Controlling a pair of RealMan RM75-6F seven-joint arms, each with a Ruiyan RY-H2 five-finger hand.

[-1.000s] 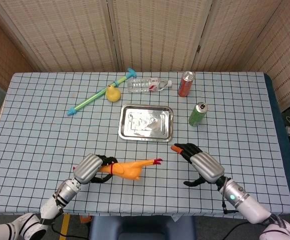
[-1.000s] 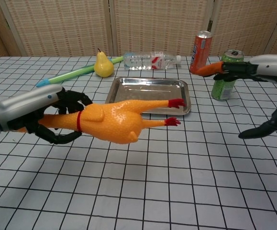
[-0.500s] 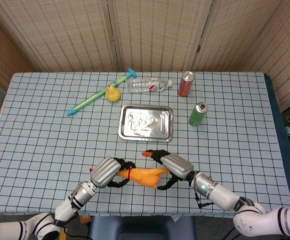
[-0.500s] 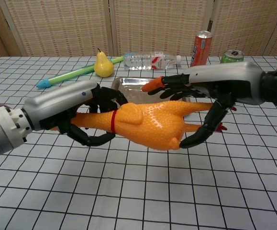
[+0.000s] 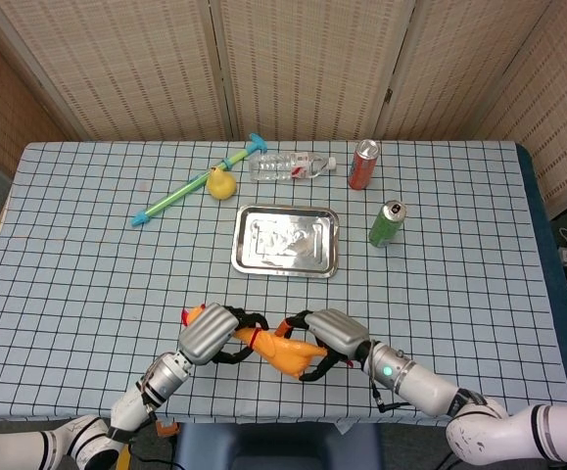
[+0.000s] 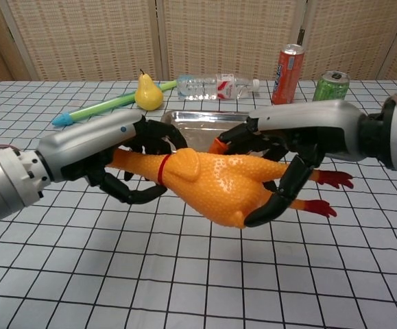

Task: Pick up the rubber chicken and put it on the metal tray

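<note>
Head view. Pickup done, by the look of it: rubber chicken (image 5: 281, 352) up off the desk (image 5: 68, 255) at its near edge, gripped at the neck end by the left hand (image 5: 208, 333) and wrapped round the body by the right hand (image 5: 332, 335). Placement not yet done: metal tray (image 5: 286, 239) bare, well apart from the chicken, further back on the desk. Probably a handover under way, then the carry to the tray. Counted here: one chicken, one tray, one water bottle (image 5: 291, 166), two cans, red can (image 5: 363, 164) and green can (image 5: 387, 223), one pear (image 5: 221, 183), one long green-and-blue toy stick (image 5: 197, 182).

Chest view. Rubber chicken (image 6: 219, 184) hanging in the air in front of the metal tray (image 6: 212, 123), red feet pointing right. Left hand (image 6: 126, 161) closed on the neck; right hand (image 6: 284, 157) curled over back and belly. Same count: one water bottle (image 6: 215, 86), red can (image 6: 288, 64), green can (image 6: 331, 83), one pear (image 6: 147, 94), one toy stick (image 6: 99, 109).
</note>
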